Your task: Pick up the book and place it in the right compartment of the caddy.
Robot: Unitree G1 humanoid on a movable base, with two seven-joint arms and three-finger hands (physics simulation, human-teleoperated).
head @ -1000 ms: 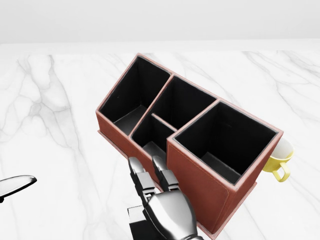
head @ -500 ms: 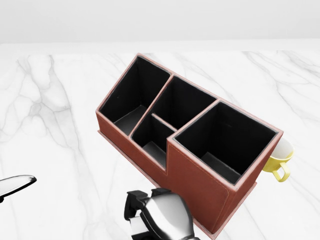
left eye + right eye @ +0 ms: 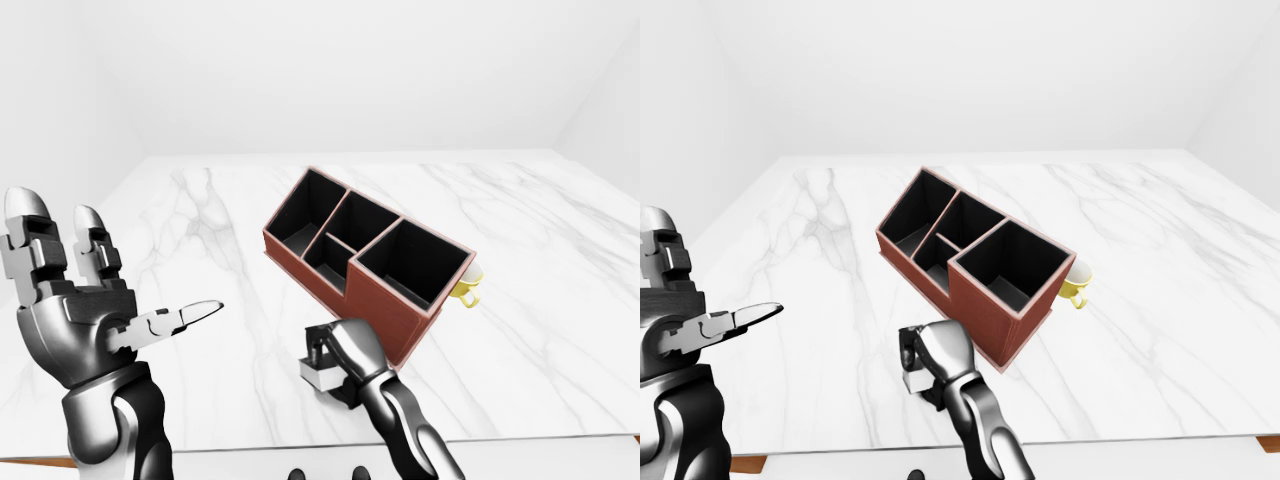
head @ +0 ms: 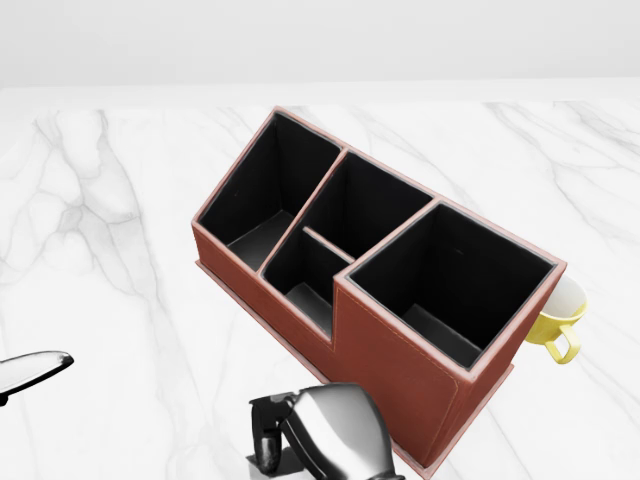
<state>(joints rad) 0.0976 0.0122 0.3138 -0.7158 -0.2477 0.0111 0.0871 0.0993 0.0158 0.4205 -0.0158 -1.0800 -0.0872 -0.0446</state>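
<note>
The red-brown caddy point(image 4: 400, 372) stands at an angle on the white marble table point(image 4: 110, 300). Its large right compartment point(image 4: 450, 280) is open and dark inside. My right hand point(image 3: 335, 352) is low at the caddy's near left side, its fingers curled round the book point(image 3: 314, 371), a small dark book with a white page edge, low over the table. In the head view the back of this hand point(image 4: 325, 435) and its curled fingers show at the bottom edge. My left hand point(image 3: 130, 270) is raised at the left, open and empty.
A yellow mug point(image 4: 558, 318) stands against the caddy's right end. The caddy's other compartments point(image 4: 265, 195) lie to the upper left. The table's near edge point(image 3: 250, 455) runs just below my hands in the left-eye view.
My right hand's fingers were stretched out along the caddy's side; they have curled shut, and the hand has dropped lower in the head view. The caddy and left hand have not moved.
</note>
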